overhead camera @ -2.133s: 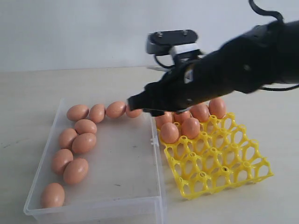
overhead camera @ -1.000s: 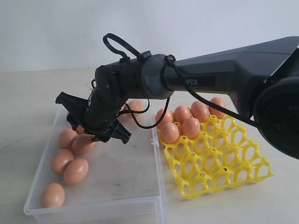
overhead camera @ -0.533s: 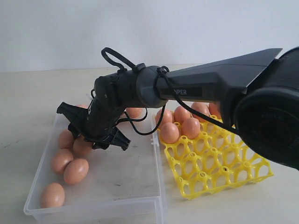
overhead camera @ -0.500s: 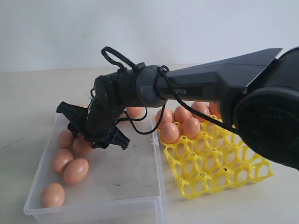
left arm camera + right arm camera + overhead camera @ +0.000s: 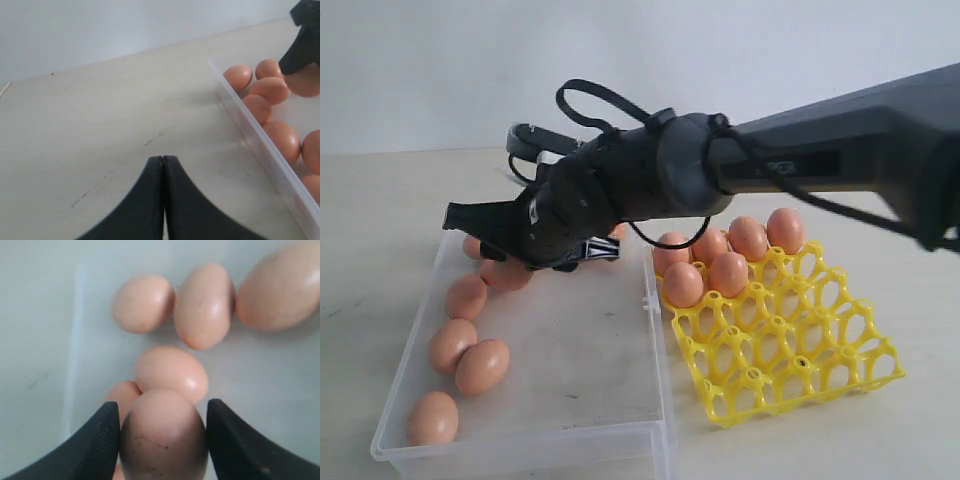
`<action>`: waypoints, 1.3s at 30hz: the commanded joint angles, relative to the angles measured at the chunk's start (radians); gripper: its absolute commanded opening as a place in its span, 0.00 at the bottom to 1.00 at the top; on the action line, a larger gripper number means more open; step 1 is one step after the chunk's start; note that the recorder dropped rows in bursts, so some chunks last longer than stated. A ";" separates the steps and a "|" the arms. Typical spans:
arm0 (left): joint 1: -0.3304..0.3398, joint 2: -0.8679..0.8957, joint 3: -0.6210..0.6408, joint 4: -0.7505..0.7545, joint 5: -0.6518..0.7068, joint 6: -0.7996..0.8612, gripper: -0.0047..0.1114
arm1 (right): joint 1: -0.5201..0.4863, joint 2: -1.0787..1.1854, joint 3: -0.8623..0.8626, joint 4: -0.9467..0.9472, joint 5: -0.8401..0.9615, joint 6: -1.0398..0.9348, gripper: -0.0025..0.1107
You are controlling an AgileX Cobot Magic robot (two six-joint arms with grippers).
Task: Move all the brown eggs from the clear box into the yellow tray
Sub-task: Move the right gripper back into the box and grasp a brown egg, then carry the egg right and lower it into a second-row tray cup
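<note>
My right gripper (image 5: 525, 252) reaches across over the far left part of the clear box (image 5: 520, 440). It is shut on one brown egg (image 5: 162, 440), which fills the gap between both fingers (image 5: 102, 440); the same egg (image 5: 505, 273) shows under the jaws. Several other brown eggs (image 5: 452, 343) lie along the box's left side, and more (image 5: 204, 305) lie beneath the held one. Several eggs (image 5: 728, 272) sit in the far cups of the yellow tray (image 5: 790, 350), right of the box. My left gripper (image 5: 163, 159) is shut and empty over bare table beside the box wall (image 5: 260, 145).
The box and tray stand side by side on a pale wooden table (image 5: 380, 200) with a white wall behind. The right arm (image 5: 800, 170) stretches over the tray's far eggs. The near cups of the tray hold nothing.
My right gripper has moved down and across to the eggs at the box's left side and turned, with a brown egg between its fingers. One egg fewer lies there.
</note>
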 commanded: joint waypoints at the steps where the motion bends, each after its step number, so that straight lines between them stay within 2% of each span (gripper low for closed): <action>1: 0.002 -0.006 -0.004 -0.008 -0.008 -0.005 0.04 | -0.025 -0.142 0.196 -0.065 -0.257 -0.138 0.02; 6: 0.002 -0.006 -0.004 -0.008 -0.008 -0.005 0.04 | -0.082 -0.301 0.418 -0.009 -0.447 -0.422 0.02; 9: 0.002 -0.006 -0.004 -0.008 -0.008 -0.005 0.04 | -0.134 -0.398 0.557 0.010 -0.510 -0.518 0.02; 15: 0.002 -0.006 -0.004 -0.008 -0.008 -0.005 0.04 | -0.260 -0.556 0.812 0.037 -0.687 -0.575 0.02; 20: 0.002 -0.006 -0.004 -0.008 -0.008 -0.005 0.04 | -0.417 -0.618 1.039 0.077 -0.889 -0.589 0.02; 25: 0.002 -0.006 -0.004 -0.008 -0.008 -0.005 0.04 | -0.490 -0.546 1.076 0.031 -0.980 -0.582 0.02; 31: 0.002 -0.006 -0.004 -0.008 -0.008 -0.005 0.04 | -0.490 -0.413 1.074 0.007 -1.078 -0.548 0.02; 39: 0.002 -0.006 -0.004 -0.008 -0.008 -0.005 0.04 | -0.490 -0.351 1.019 -0.015 -1.085 -0.547 0.02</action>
